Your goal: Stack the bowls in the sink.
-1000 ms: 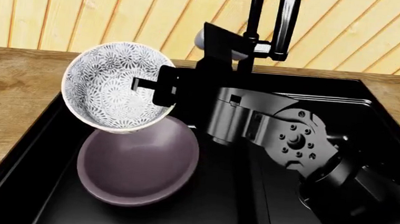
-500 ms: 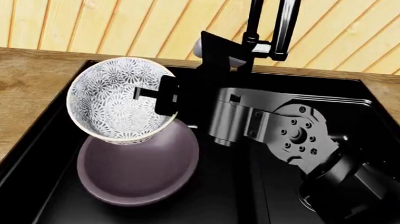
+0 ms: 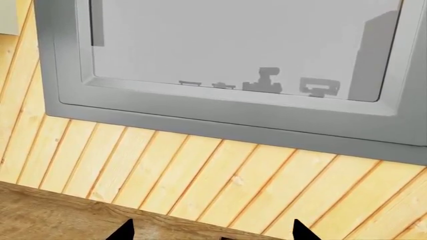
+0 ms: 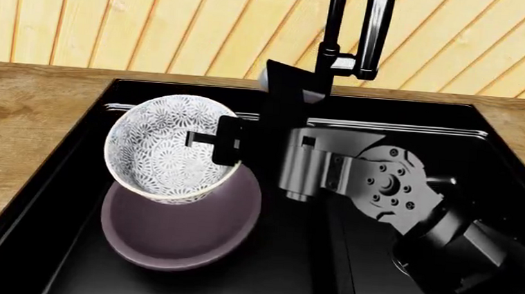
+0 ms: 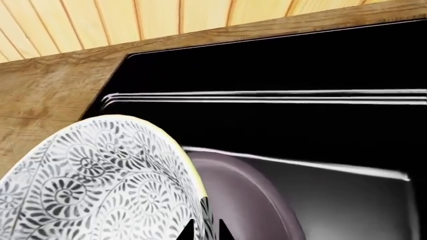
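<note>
My right claw (image 4: 215, 141) is pinched tight on the rim of the white bowl (image 4: 170, 147), one black finger inside the wall and one outside at the bowl's 3 o'clock edge; the right wrist view shows the two fingertips (image 5: 187, 231) straddling that thin, cream-edged rim. The bowl is deep and round, white with a dense grey floral print over its inner wall, and I hold it tilted, mouth toward the camera, nothing inside it. Below it at 6 o'clock lies the mauve bowl (image 4: 178, 231), wider, shallower, plain and matte, also holding nothing; the white one overlaps its far rim, and I cannot tell whether they touch. Both are in the left basin of the sink (image 4: 75, 175), a glossy black rectangle with bright streaks along its stepped edges. A black faucet (image 4: 367, 33) rises at 12 o'clock behind my arm. The wooden bench (image 4: 23, 130) around the sink is brown and grained, and the wall (image 4: 161, 15) behind is pale vertical planks. My left claw (image 3: 212, 231) shows only two dark tips, set well apart with nothing between them, facing a grey-framed window (image 3: 233, 65) above the same planking. I can read no writing or labels anywhere
</note>
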